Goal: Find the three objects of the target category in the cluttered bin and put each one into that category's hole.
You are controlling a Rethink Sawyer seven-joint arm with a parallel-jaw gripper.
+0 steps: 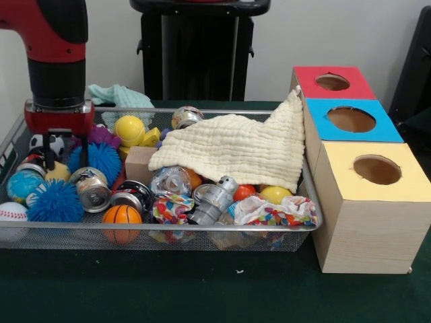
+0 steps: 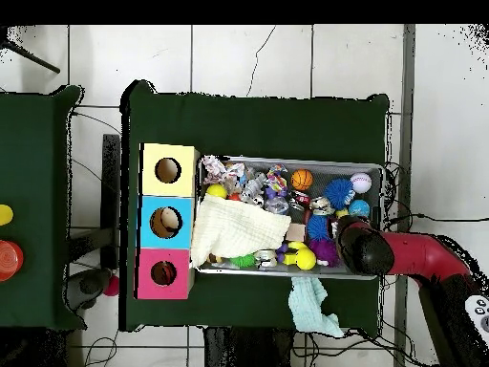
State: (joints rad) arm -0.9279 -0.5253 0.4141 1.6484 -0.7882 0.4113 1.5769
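The wire mesh bin [image 1: 202, 227] is full of clutter and also shows in the overhead view [image 2: 287, 160]. My gripper [image 1: 65, 161] reaches down into its left end in the front view, fingers apart and empty, between a soccer ball [image 1: 42, 142] and a blue spiky ball [image 1: 102, 160]. In the overhead view the arm [image 2: 363, 247] hides it. A small yellow soft toy [image 1: 151, 138] lies beside a smooth yellow ball [image 1: 129, 129], right of the gripper. No orange tiger shows. The red-surrounded hole [image 1: 332, 82] is on the wooden box, at the far end [image 2: 163, 273].
A cream cloth [image 1: 236, 145] covers the bin's right back part and leans on the box. A teal cloth [image 1: 118, 94] hangs over the far rim. Cans [image 1: 91, 188], a basketball [image 1: 122, 215], a baseball [image 1: 12, 212], a grey toy [image 1: 214, 200] and wrappers fill the front. The blue hole adjoins the red one, and the yellow hole is on the near side of the blue.
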